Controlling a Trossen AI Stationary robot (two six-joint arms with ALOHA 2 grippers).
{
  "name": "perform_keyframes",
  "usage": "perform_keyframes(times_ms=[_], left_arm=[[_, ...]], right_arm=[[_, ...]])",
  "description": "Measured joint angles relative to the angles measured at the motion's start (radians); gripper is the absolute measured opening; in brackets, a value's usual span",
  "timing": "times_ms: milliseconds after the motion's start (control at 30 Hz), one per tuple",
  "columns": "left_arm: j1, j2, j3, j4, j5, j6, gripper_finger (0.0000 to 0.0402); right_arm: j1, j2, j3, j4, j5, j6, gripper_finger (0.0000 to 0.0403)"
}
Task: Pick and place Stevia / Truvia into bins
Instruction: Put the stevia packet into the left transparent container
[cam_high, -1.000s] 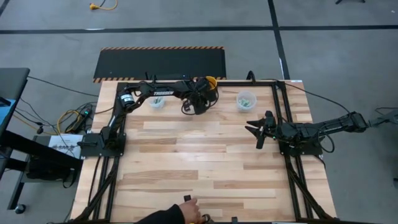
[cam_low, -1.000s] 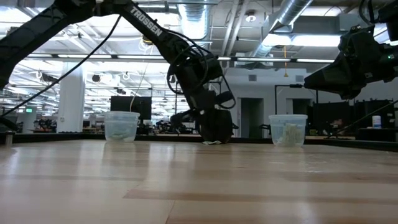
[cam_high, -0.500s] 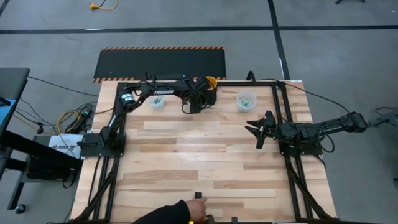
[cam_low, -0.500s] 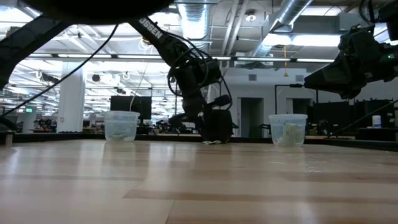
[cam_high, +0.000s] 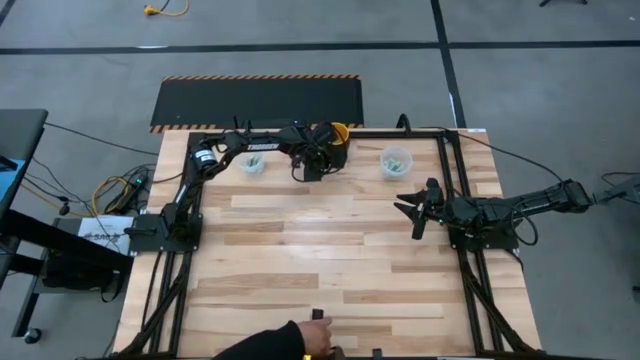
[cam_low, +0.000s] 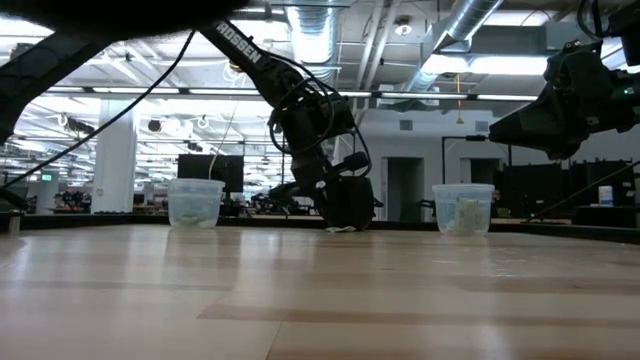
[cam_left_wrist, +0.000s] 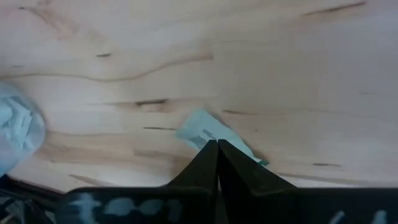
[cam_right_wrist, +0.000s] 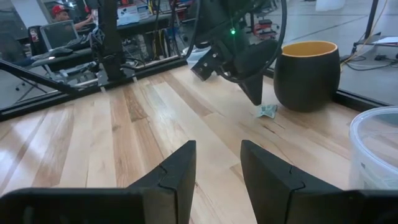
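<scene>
Left pincer (cam_left_wrist: 217, 144) down at worktop (cam_high: 320, 250) far edge, tips pinched together, empty, just above pale green-white paper sachet (cam_left_wrist: 211, 134) lying flat beside dark yellow-rimmed cup (cam_right_wrist: 309, 74). Open, grip sachet, lift straight, steady; carry to clear plastic cup (cam_high: 252, 163). Right pincer (cam_right_wrist: 216, 163) half-open, empty, hovering.

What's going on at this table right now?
The left pincer is down at the far edge of the wooden table, shut and empty just above a small light-green and white paper sachet lying beside the yellow-orange cup with a dark outside. Two clear plastic cups already hold sachets. The right pincer hovers open over the right side, waiting.
</scene>
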Motion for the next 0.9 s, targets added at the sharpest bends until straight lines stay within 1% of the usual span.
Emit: perform_keyframes(times_ms=[100,167,267,367,467,533,633,700,733,767,800,833,900], left_arm=[[-0.008,0.000,0.000,-0.015,0.003,-0.025,0.0000],[-0.020,-0.009,0.000,-0.014,0.018,-0.075,0.0000],[-0.033,-0.058,-0.001,-0.015,0.059,-0.189,0.0000],[-0.048,-0.135,-0.001,-0.014,0.131,-0.357,0.0000],[-0.068,-0.230,-0.008,-0.001,0.207,-0.601,0.0000],[-0.080,-0.295,-0.013,0.020,0.255,-0.815,0.0000],[-0.092,-0.364,-0.024,0.050,0.264,-1.268,0.0000],[-0.099,-0.385,-0.025,0.022,0.245,-1.574,0.0000],[-0.101,-0.393,-0.025,-0.009,0.252,-1.691,0.0000],[-0.108,-0.402,-0.032,-0.054,0.273,-1.757,0.0000],[-0.121,-0.415,-0.050,-0.085,0.295,-1.775,0.0000],[-0.140,-0.431,-0.078,-0.098,0.311,-1.776,0.0000],[-0.195,-0.470,-0.168,-0.071,0.300,-1.791,0.0000]], right_arm=[[0.000,0.000,0.000,0.000,0.000,0.000,0.0121],[0.000,0.000,0.000,0.000,0.000,0.000,0.0121],[0.000,0.000,0.000,0.000,0.000,0.000,0.0121],[0.000,0.000,0.000,0.000,0.000,0.000,0.0121],[0.000,0.000,0.000,0.000,0.000,0.000,0.0121],[0.000,0.000,0.000,0.000,0.000,0.000,0.0121],[0.000,0.000,0.000,0.000,0.000,0.000,0.0121],[0.000,0.000,0.000,0.000,0.000,0.000,0.0121],[0.000,0.000,0.000,0.000,0.000,0.000,0.0121],[0.000,0.000,0.000,0.000,0.000,0.000,0.0121],[0.000,0.000,0.000,0.000,0.001,0.000,0.0121],[0.000,0.000,0.000,0.000,0.001,0.000,0.0121],[0.000,0.000,0.000,0.000,0.002,0.000,0.0121]])
